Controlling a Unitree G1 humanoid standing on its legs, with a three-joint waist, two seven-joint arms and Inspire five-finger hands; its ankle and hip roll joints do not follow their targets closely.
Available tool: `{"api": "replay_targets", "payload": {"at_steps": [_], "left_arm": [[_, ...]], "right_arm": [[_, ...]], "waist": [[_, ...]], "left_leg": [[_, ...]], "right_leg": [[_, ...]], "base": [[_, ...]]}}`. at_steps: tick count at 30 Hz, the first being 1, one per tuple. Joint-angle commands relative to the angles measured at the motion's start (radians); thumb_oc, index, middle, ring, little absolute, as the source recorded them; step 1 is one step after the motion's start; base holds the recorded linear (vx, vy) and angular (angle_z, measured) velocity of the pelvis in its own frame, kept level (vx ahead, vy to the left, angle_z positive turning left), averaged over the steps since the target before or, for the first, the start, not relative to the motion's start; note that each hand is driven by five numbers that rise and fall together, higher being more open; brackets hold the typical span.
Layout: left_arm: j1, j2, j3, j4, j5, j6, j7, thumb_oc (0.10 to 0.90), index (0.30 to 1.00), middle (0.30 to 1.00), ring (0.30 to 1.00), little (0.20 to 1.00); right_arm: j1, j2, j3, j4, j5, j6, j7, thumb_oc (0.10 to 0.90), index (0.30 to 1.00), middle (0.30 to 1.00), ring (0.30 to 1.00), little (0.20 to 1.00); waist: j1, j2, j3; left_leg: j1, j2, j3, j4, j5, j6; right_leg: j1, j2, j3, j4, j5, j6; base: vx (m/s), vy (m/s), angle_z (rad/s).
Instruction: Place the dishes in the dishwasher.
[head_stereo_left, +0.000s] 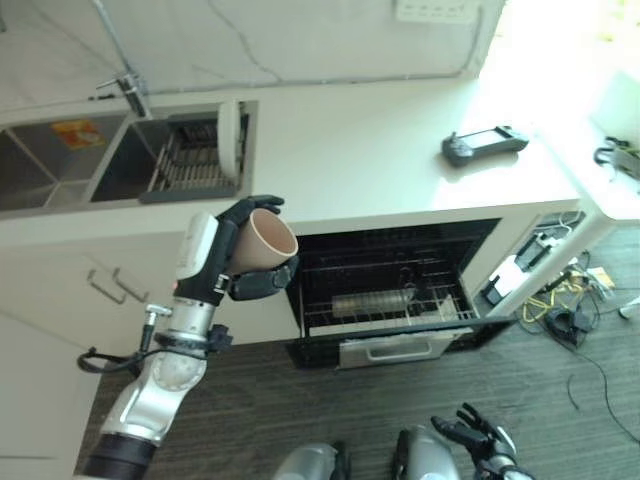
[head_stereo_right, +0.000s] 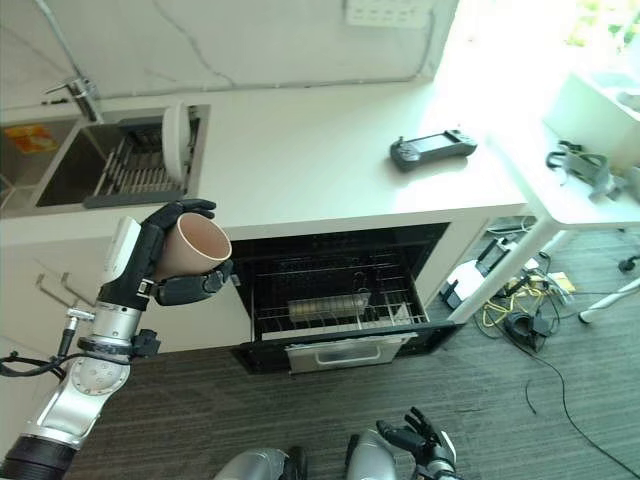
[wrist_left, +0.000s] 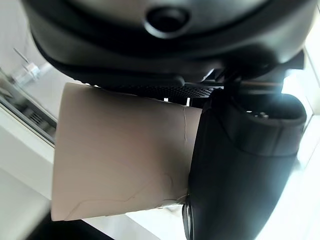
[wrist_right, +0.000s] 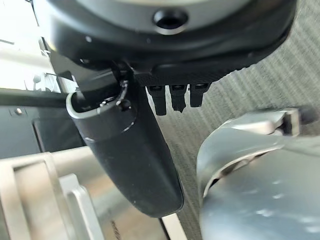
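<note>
The left hand (head_stereo_left: 232, 262) has its fingers and thumb curled round a plain tan cup (head_stereo_left: 270, 240), mouth tipped toward the open dishwasher (head_stereo_left: 385, 290) beside it. The left wrist view shows a hairline crack on the cup's wall. The right hand (head_stereo_right: 425, 441) hangs low, fingers loosely spread.

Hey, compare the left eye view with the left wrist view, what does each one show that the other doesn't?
Left eye view alone: the open dishwasher with its rack, the white plate standing in the sink's rack, the controller on the counter, and the right hand hanging low over the floor.
Left wrist view alone: a fine crack line along the cup's side.
Both: the left hand curled round the tan cup.
</note>
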Motion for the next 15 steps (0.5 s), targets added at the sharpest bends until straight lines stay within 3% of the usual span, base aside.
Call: {"api": "replay_targets", "payload": {"at_steps": [1,4,5,8,9,11,12,13,14,15], "left_arm": [[-0.195,0.018,0.061,-0.068,-0.095,-0.051,0.065,0.400,0.300,0.300,0.300,0.300],[-0.210,0.041,0.061,-0.059,-0.123,-0.044,0.057,0.400,0.300,0.300,0.300,0.300],[-0.208,0.040,0.067,-0.064,-0.121,-0.034,0.062,0.400,0.300,0.300,0.300,0.300],[-0.178,0.022,0.070,-0.091,-0.133,-0.012,0.067,0.400,0.300,0.300,0.300,0.300],[-0.161,0.010,0.074,-0.124,-0.126,-0.006,0.078,0.400,0.300,0.300,0.300,0.300],[-0.142,-0.018,0.083,-0.164,-0.108,0.015,0.077,0.400,0.300,0.300,0.300,0.300],[-0.143,-0.031,0.083,-0.168,-0.103,0.013,0.066,0.400,0.300,0.300,0.300,0.300],[-0.154,-0.042,0.080,-0.161,-0.106,-0.004,0.043,0.400,0.300,0.300,0.300,0.300],[-0.173,-0.053,0.070,-0.148,-0.106,-0.022,0.026,0.400,0.300,0.300,0.300,0.300],[-0.189,-0.064,0.059,-0.143,-0.097,-0.020,0.021,0.400,0.300,0.300,0.300,0.300]], "right_arm": [[-0.036,-0.064,-0.025,0.061,-0.017,-0.039,0.048,0.800,0.900,0.900,0.900,0.900],[-0.045,-0.065,-0.024,0.080,-0.050,-0.043,0.088,0.800,0.900,0.900,0.900,0.900],[-0.044,-0.061,-0.002,0.069,-0.059,-0.039,0.103,0.800,0.900,0.900,0.900,0.900],[-0.049,-0.062,0.033,0.062,-0.049,-0.014,0.083,0.800,0.900,0.900,0.900,0.900],[-0.052,-0.068,0.043,0.057,-0.021,-0.011,0.073,0.800,0.900,0.900,0.900,0.900],[-0.055,-0.076,0.051,0.051,-0.036,-0.013,0.044,0.800,0.900,0.900,0.900,0.900],[-0.051,-0.080,0.042,0.054,-0.014,-0.011,0.028,0.800,0.900,0.900,0.900,0.900],[-0.045,-0.082,0.025,0.063,0.024,-0.008,0.017,0.800,0.900,0.900,0.900,0.900],[-0.035,-0.084,0.005,0.069,0.057,-0.004,0.009,0.800,0.900,0.900,0.900,0.900],[-0.024,-0.085,-0.012,0.067,0.072,0.002,-0.004,0.800,0.900,0.900,0.900,0.900]], "waist": [[-0.025,0.021,-0.026],[-0.016,-0.002,-0.032],[-0.015,-0.009,-0.034],[-0.006,-0.015,-0.035],[-0.009,-0.008,-0.032],[-0.014,0.002,-0.027],[-0.021,0.006,-0.023],[-0.034,0.008,-0.019],[-0.052,0.006,-0.010],[-0.064,0.005,-0.013]], "left_leg": [[0.075,0.050,-0.035,-0.112,-0.114,-0.031],[0.075,0.080,-0.067,-0.112,-0.125,-0.056],[0.071,0.116,-0.078,-0.112,-0.125,-0.087],[0.063,0.190,-0.074,-0.112,-0.094,-0.140],[0.047,0.238,-0.078,-0.112,-0.065,-0.168],[0.014,0.280,-0.078,-0.112,-0.020,-0.193],[0.001,0.293,-0.051,-0.112,0.000,-0.196],[-0.003,0.311,0.018,-0.112,0.016,-0.196],[0.012,0.313,0.091,-0.112,0.018,-0.193],[0.024,0.286,0.125,-0.112,0.001,-0.194]], "right_leg": [[0.122,-0.003,0.093,-0.262,0.039,0.067],[0.110,-0.019,0.154,-0.262,0.028,0.105],[0.122,-0.010,0.155,-0.262,-0.001,0.099],[0.135,0.012,0.102,-0.262,-0.027,0.074],[0.139,0.033,0.079,-0.262,-0.045,0.044],[0.149,0.059,0.056,-0.262,-0.066,0.009],[0.158,0.069,0.039,-0.262,-0.073,-0.006],[0.173,0.072,0.003,-0.262,-0.077,-0.017],[0.195,0.069,-0.034,-0.262,-0.082,-0.023],[0.206,0.071,-0.045,-0.262,-0.090,-0.022]], "base": [[0.17,-0.744,0.68],[0.11,-0.663,0.46],[0.09,-0.790,0.28],[0.04,-0.657,0.30],[-0.04,-0.532,0.18],[-0.05,-0.448,0.25],[-0.03,-0.393,0.32],[-0.03,-0.381,0.34],[0.01,-0.319,0.67],[-0.03,-0.235,1.14]]}}
